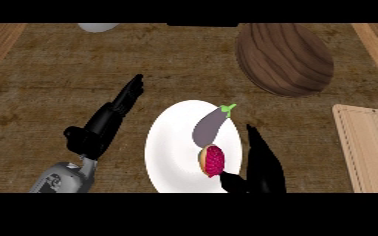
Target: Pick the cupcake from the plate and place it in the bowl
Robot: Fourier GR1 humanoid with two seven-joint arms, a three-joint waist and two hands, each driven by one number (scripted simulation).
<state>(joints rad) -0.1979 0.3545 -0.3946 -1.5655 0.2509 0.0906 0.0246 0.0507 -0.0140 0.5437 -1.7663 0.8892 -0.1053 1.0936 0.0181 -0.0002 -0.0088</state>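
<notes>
Cupcake point(212, 161): lay on its side on the near right part of the plate point(171, 152), pink top facing right toward the right hand, its axis running left to right.
Key relation: the cupcake sat just left of the right hand point(260, 169), off the thumb's tip, not yet in the gap between thumb and fingers, so close that contact could not be told; the hand still had to move left around the cupcake before closing.
Nearer hand: the right one by far; the left hand point(111, 120) was off the plate's left edge, well apart from the cupcake.
Right fingers point(258, 142): straight, pointing far, spread from the thumb, holding nothing that I could see.
Left fingers: straight, stretched far and slightly right, holding nothing, over the bare surface point(66, 70).
Bowl point(284, 59): dark wood, far right, well apart from the plate; the carry would go far and a little right.
Eggplant point(212, 125): on the same plate, just far of the cupcake, touching or nearly so, long axis slanting from near left to far right; a likely thing to bump.
Board point(358, 147): pale, at the right edge.
White object point(98, 27): far left, cut by the edge, kind unclear.
Count: one cupcake, one plate, one bowl, one eggplant, one board, two hands.
</notes>
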